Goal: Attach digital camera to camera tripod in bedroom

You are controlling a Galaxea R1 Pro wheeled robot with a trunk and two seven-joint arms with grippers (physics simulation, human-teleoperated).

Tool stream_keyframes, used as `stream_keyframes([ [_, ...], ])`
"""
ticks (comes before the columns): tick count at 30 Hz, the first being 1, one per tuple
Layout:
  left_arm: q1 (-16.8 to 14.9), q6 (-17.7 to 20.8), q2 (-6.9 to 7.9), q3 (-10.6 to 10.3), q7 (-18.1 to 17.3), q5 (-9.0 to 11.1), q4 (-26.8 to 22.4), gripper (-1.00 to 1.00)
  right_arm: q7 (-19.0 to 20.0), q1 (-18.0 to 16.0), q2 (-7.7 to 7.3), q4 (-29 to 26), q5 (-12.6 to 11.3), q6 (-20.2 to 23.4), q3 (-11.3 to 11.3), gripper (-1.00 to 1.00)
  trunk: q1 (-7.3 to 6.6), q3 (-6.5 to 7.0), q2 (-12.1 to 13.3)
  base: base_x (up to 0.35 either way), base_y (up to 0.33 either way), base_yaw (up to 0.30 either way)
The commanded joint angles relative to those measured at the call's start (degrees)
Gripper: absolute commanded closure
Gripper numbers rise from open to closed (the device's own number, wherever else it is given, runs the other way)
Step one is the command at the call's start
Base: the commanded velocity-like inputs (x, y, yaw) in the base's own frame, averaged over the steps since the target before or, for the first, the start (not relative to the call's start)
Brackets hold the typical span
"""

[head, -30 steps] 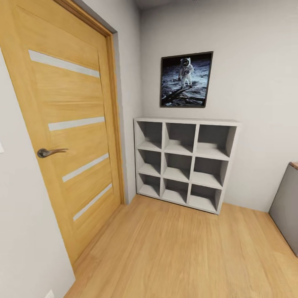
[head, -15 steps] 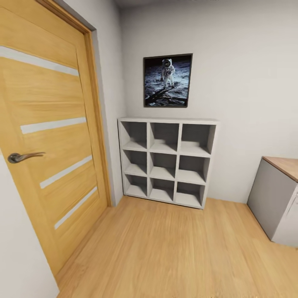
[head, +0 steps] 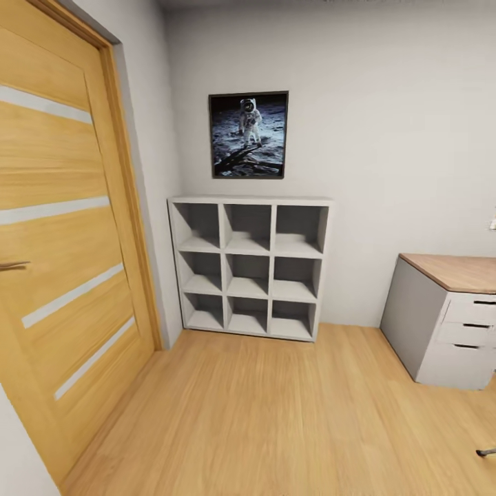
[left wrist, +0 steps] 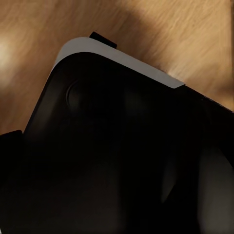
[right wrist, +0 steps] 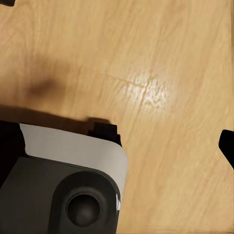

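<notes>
The digital camera and the camera tripod are out of view. The head view looks into a corner of the bedroom with a light wood floor [head: 275,413]. In the left wrist view a dark rounded part of the robot's own body [left wrist: 117,156] hangs over the wood floor. The right wrist view looks down on the robot's white and grey base [right wrist: 63,185] and the floor; a small black bit at the picture's edge [right wrist: 227,146] may be a fingertip, and its state cannot be read.
A wooden door [head: 62,262] with pale stripes stands shut at the left. White cube shelves [head: 249,265] stand against the far wall under an astronaut picture [head: 249,135]. A grey drawer desk with a wooden top [head: 448,324] is at the right. A small grey tip [head: 486,452] pokes in low right.
The camera has swung to the right: door, shelves and picture have slid left in the picture, and the drawer desk has come further into view at the right.
</notes>
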Motion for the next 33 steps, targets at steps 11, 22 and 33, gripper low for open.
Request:
stream_keyframes([
  [11,0.0,-0.1,-0.01,0.6,0.0,0.0,-0.1,-1.0,0.1,-0.1,-0.02,0.2,0.4,-0.3,-0.3,-1.0,0.0,-0.06,0.0,0.0,0.0,-0.243],
  [22,0.0,-0.1,0.05,0.6,0.0,0.2,0.0,-1.0,0.1,-0.1,-0.02,0.2,0.4,-0.3,-0.3,-1.0,0.0,-0.06,0.0,0.0,0.0,-0.243],
  [33,0.0,-0.1,0.05,0.6,0.0,0.3,-0.1,-1.0,0.1,-0.1,-0.02,0.2,0.4,-0.3,-0.3,-1.0,0.0,-0.06,0.0,0.0,0.0,-0.243],
])
